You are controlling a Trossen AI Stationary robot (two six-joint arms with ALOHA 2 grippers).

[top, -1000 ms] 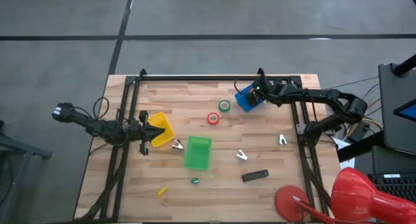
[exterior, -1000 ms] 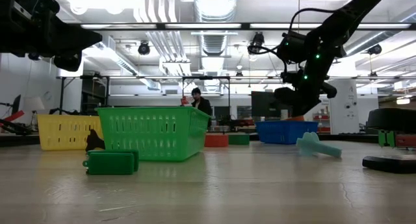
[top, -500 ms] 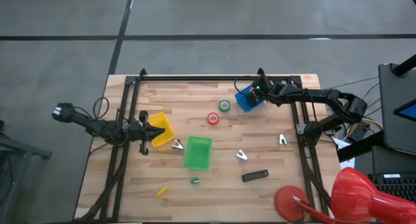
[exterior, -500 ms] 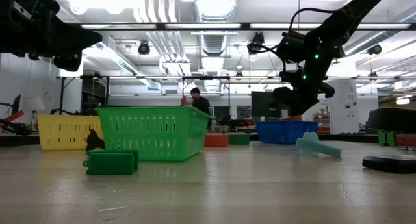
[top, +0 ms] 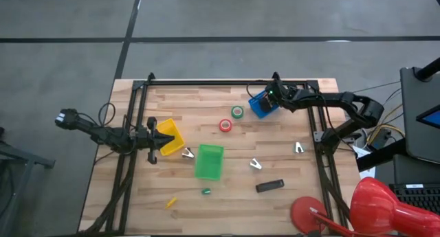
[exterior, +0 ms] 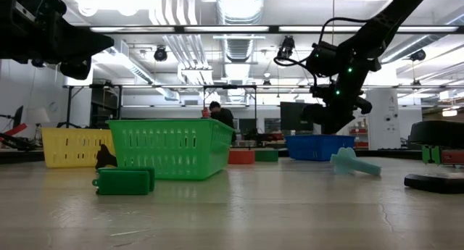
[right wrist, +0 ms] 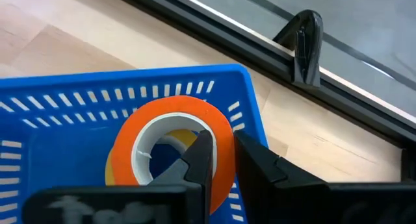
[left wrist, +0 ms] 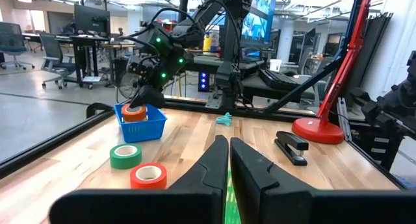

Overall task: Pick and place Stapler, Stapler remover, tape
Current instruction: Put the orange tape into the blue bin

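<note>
two rolls down, by my reckoning. your right gripper (right wrist: 222, 143) is over the blue basket (right wrist: 65, 100) at the far side of the table, fingers drawn in to a narrow gap with the wall of the orange tape roll (right wrist: 130, 143) pinched between them, one finger inside the ring and one outside.

so what has changed in the last second?

little at the tool. it has stayed over the basket. the low view shows your wrist lowered slightly, and from above the elbow has pulled in. the orange roll now sits down inside the basket, with something yellow showing through its open centre, likely the yellow-orange roll beneath it.

is it released, then?

not that i can see. the fingers look closed on the roll's wall, so i'd say the drop is nearly done. you'll want to open up before lifting away, or the roll may come back out with you.

and the rest?

the green tape roll (top: 237, 112) and red tape roll (top: 225, 125) lie on the table just beside the basket. the stapler (top: 270, 186) is well apart, at the near side. your left gripper (top: 159, 137) waits over the yellow basket (top: 172, 130), fingers almost together, holding nothing.
</note>
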